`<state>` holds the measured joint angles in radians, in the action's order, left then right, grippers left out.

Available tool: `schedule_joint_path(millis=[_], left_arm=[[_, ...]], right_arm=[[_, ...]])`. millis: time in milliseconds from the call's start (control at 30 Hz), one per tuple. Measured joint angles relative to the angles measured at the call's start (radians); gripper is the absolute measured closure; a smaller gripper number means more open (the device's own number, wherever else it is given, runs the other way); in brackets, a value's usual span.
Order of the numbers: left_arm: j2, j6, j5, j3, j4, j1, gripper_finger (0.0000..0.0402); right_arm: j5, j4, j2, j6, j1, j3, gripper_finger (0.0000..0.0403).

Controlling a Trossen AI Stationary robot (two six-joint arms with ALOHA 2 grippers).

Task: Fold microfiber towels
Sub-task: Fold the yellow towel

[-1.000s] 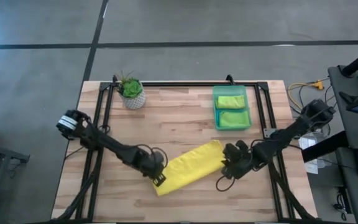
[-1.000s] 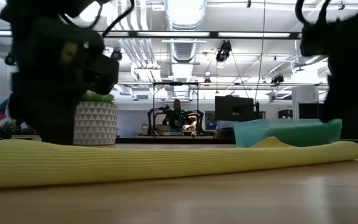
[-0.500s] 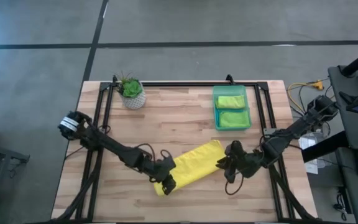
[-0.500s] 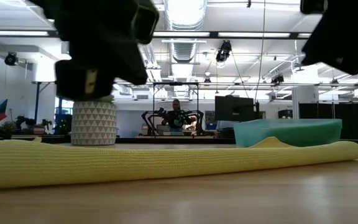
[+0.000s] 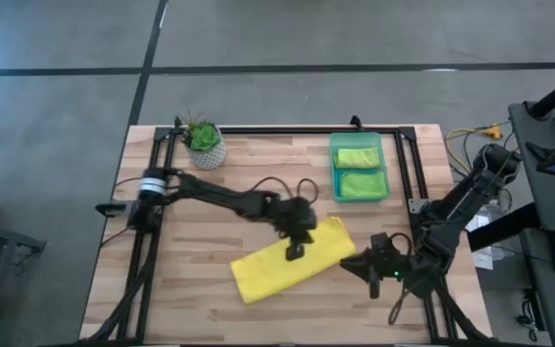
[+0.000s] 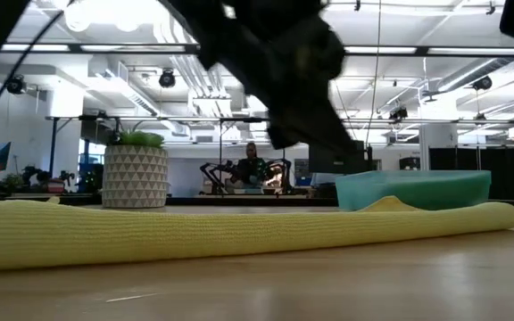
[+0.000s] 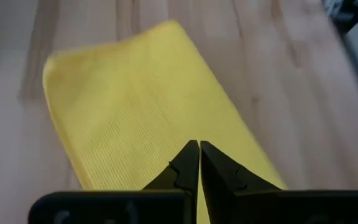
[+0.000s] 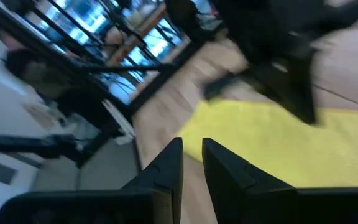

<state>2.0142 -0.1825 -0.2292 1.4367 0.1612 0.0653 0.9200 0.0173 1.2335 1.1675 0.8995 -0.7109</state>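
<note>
1. Centrally, low in the high view, the yellow towel (image 5: 287, 262) lies folded on the bench (image 5: 258, 173).
2. Left gripper (image 5: 297, 253) hovers over its upper right part, fingers closed, empty.
3. Right gripper (image 5: 350, 264) sits just right of the towel, fingers narrowly apart, holding nothing.

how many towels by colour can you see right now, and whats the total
yellow towel: 1, folded on the table
lime green towels: 2, folded in the green bin
teal towels: 0 in view
total: 3 towels

The left gripper (image 5: 296, 252) swung across over the yellow towel (image 5: 290, 260); the right gripper (image 5: 348, 263) pulled back.
</note>
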Motion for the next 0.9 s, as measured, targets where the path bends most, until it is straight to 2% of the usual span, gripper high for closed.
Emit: schedule_joint_path(millis=[200, 333, 433, 567, 767, 900], left_arm=[[0.205, 0.191, 0.008, 0.206, 0.001, -0.032, 0.0401], [0.290, 0.215, 0.136, 0.293, 0.006, -0.044, 0.0401], [0.301, 0.215, 0.230, 0.304, 0.019, -0.059, 0.0401], [0.299, 0.215, 0.357, 0.301, 0.121, -0.080, 0.0401], [0.280, 0.216, 0.366, 0.292, 0.287, -0.110, 0.0401], [0.231, 0.221, 0.368, 0.247, 0.283, -0.112, 0.0401]], right_arm=[[0.091, 0.196, 0.000, -0.079, 0.013, 0.000, 0.0346], [0.147, 0.361, 0.000, -0.208, 0.013, 0.000, 0.0346], [0.165, 0.457, -0.002, -0.297, 0.013, 0.000, 0.0346], [0.185, 0.484, -0.002, -0.335, 0.013, 0.000, 0.0346], [0.237, 0.481, -0.002, -0.373, 0.012, 0.000, 0.0346], [0.262, 0.483, -0.002, -0.394, 0.012, 0.000, 0.0346]])
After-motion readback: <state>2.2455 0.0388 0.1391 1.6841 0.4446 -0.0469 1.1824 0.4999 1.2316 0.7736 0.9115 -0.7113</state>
